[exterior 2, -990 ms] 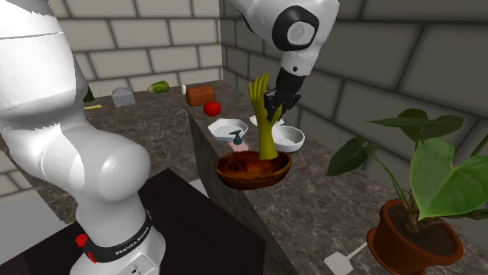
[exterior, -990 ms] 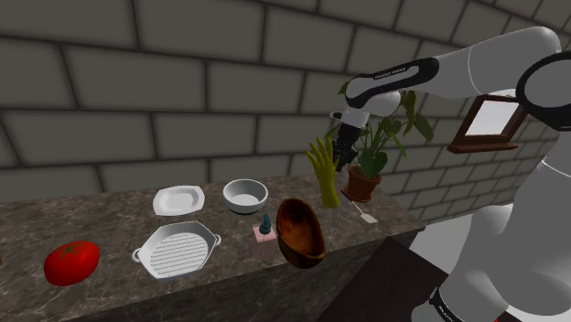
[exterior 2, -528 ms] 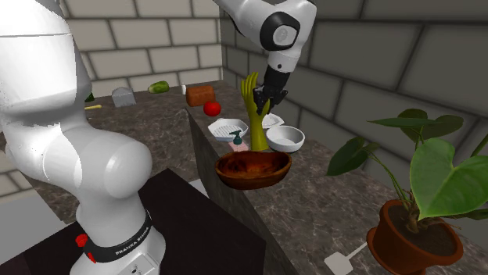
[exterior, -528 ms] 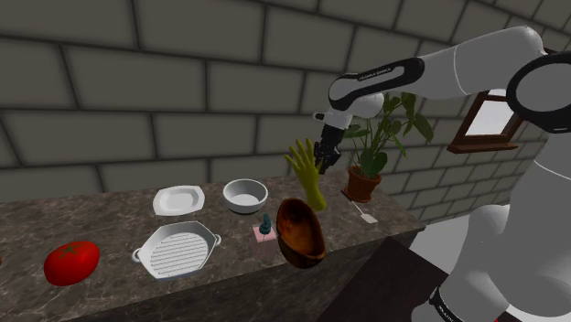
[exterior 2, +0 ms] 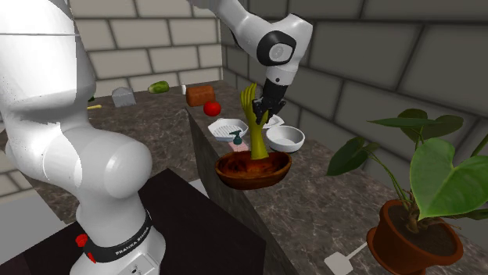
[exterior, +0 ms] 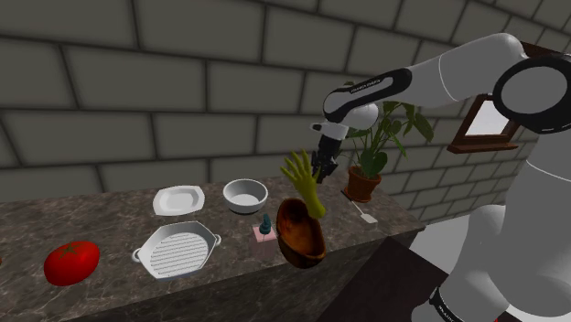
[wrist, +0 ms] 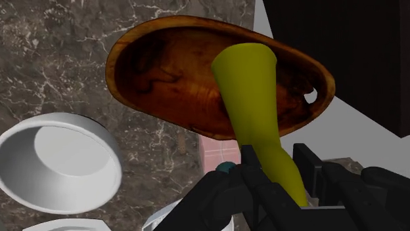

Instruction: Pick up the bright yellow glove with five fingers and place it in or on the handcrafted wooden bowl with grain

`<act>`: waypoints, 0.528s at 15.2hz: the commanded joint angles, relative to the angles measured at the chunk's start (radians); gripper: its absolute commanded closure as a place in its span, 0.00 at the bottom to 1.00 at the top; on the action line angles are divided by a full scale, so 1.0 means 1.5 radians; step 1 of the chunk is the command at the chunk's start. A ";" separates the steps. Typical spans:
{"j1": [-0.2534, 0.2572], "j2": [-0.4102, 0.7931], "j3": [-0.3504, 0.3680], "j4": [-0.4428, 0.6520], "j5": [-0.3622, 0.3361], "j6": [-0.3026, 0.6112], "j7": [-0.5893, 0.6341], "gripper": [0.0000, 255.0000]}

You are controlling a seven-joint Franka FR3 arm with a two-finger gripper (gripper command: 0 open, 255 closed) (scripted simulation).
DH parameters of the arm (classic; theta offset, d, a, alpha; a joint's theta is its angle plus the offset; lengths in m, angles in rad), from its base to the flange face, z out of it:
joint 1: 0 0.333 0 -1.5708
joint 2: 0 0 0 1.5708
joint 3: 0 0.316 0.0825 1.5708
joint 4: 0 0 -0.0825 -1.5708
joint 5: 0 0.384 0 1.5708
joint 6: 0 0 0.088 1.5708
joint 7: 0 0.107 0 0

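My black gripper (exterior: 320, 166) (exterior 2: 267, 107) is shut on the yellow-green glove (exterior: 304, 181) (exterior 2: 255, 125), which hangs upright with its fingers spread upward. The glove's cuff (wrist: 253, 98) hangs over the brown wooden bowl (exterior: 301, 232) (exterior 2: 252, 169) (wrist: 184, 79) at the counter's front edge. In the second exterior view the cuff reaches down into the bowl. In the wrist view my gripper (wrist: 279, 177) clasps the glove's narrow part, with the bowl's hollow beyond it.
A white round bowl (exterior: 245, 195) (wrist: 56, 161), a white dish (exterior: 177, 198), a ridged grill pan (exterior: 178, 250) and a red tomato (exterior: 71, 262) lie on the marble counter (exterior: 110, 220). A small bottle on a pink pad (exterior: 264, 230) stands beside the wooden bowl. A potted plant (exterior: 366, 160) stands behind.
My gripper has carried the glove toward the shoulder view's left and downward, from beside the plant to above the wooden bowl, and the cuff has come down to the bowl.
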 commanded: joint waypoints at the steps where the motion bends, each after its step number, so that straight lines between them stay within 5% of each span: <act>1: -0.001 0.011 0.001 -0.007 0.010 0.015 -0.011 1.00; 8: -0.003 0.034 0.004 -0.018 0.031 0.041 -0.031 1.00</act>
